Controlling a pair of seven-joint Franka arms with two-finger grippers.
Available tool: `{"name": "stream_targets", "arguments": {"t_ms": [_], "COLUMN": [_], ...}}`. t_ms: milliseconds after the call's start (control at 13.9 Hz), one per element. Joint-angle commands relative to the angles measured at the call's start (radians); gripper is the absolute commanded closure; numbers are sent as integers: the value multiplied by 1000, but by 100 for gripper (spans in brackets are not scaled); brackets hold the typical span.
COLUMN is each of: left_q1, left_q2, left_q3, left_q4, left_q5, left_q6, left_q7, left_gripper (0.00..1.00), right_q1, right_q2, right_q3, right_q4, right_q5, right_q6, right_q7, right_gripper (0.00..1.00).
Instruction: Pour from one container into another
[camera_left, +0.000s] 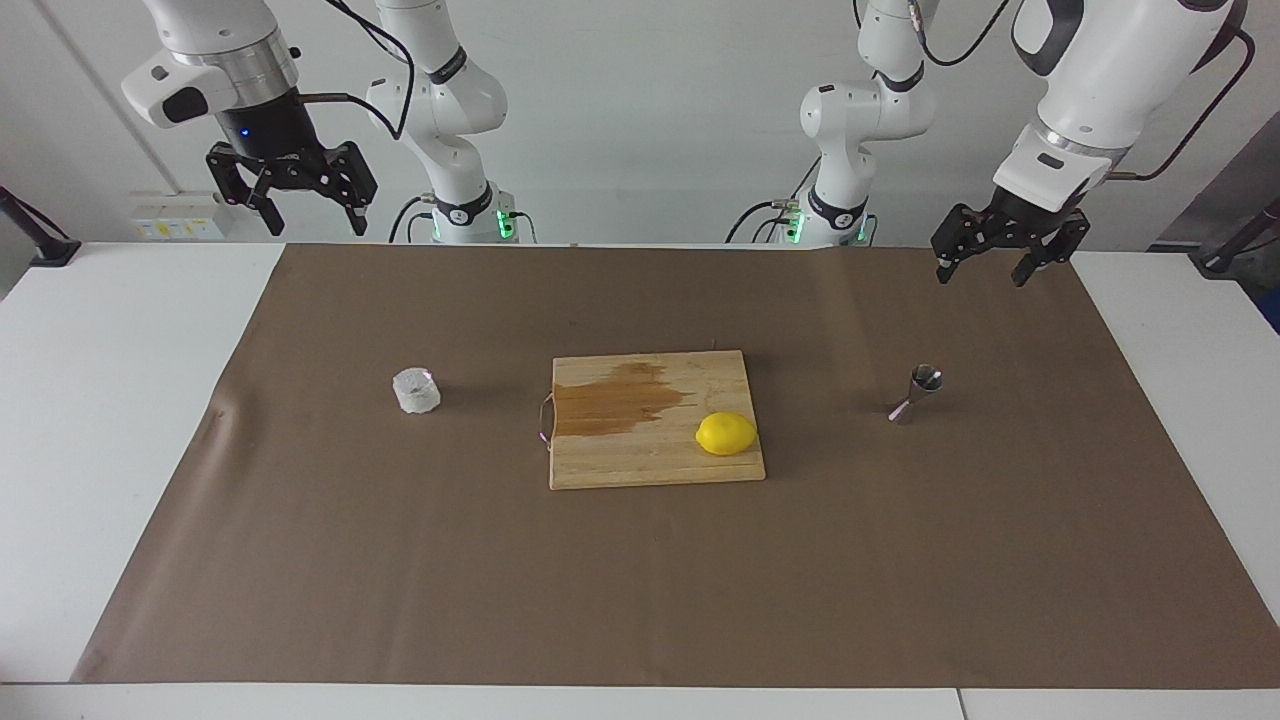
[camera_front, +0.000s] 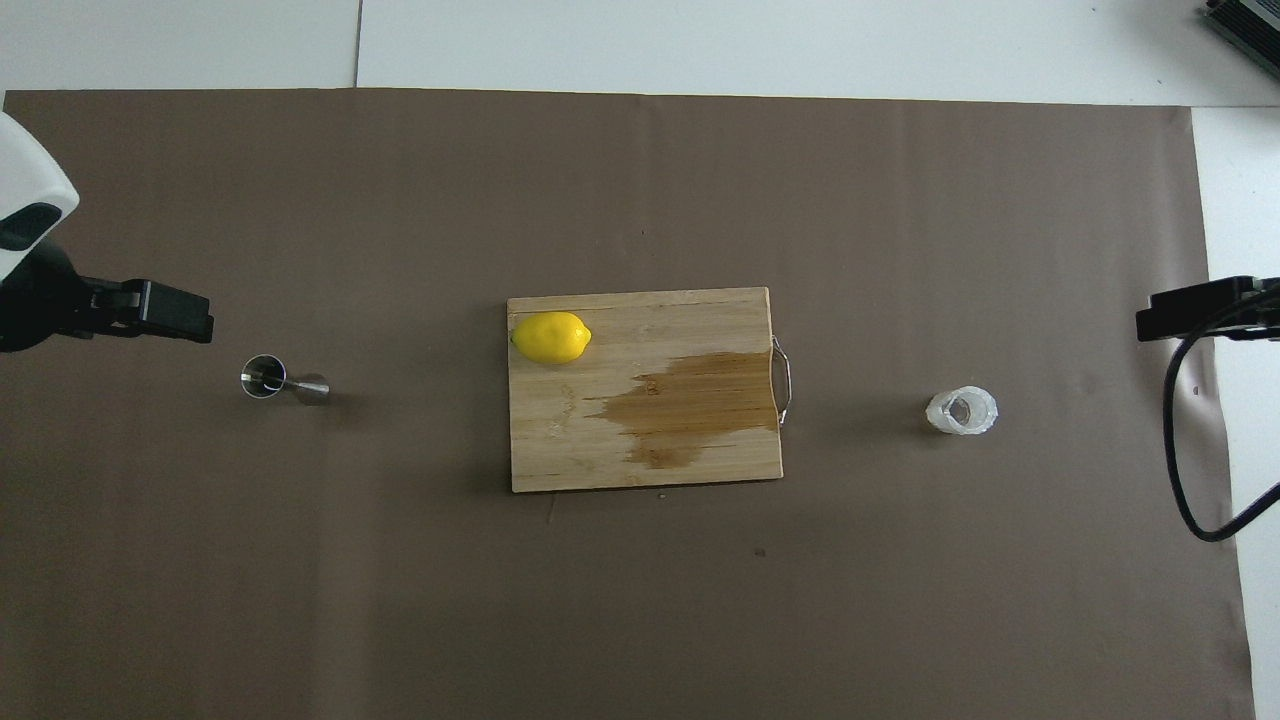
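Currently both arms wait: left gripper (camera_left: 993, 262) at upper right, right gripper (camera_left: 300, 205) at upper left, fingers open, empty. Glass cup (camera_left: 416, 391) stands centre-left, jigger (camera_left: 917, 393) centre-right, on the tabletop (camera_left: 120, 400).

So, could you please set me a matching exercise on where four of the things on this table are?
Things:
1. yellow lemon
2. squat clear textured glass cup
3. shiny steel hourglass jigger
4. dark wet stain

Places:
A. on the brown mat, toward the left arm's end
B. on the wooden cutting board, by its metal handle
C. on the board's corner away from the handle
D. on the mat, toward the right arm's end

Pairs: 1-C, 2-D, 3-A, 4-B
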Motion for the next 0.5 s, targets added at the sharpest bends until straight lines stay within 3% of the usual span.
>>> {"name": "stream_targets", "arguments": {"t_ms": [0,430], "left_q1": [-12,-22], "left_q2": [-12,-29], "left_q3": [6,4], "left_q4": [-21,-53], "left_q5": [16,16], "left_q6": [21,15], "left_q7": [14,6], "left_gripper": [0,0], "right_q1": [4,4], "right_q2": [-14,-12], "right_q3": [-8,-8], "right_q4": [-11,-11], "right_q5": [17,17], "right_q6": [-6,-6], "right_q7": [7,7], "right_gripper": [0,0]}}
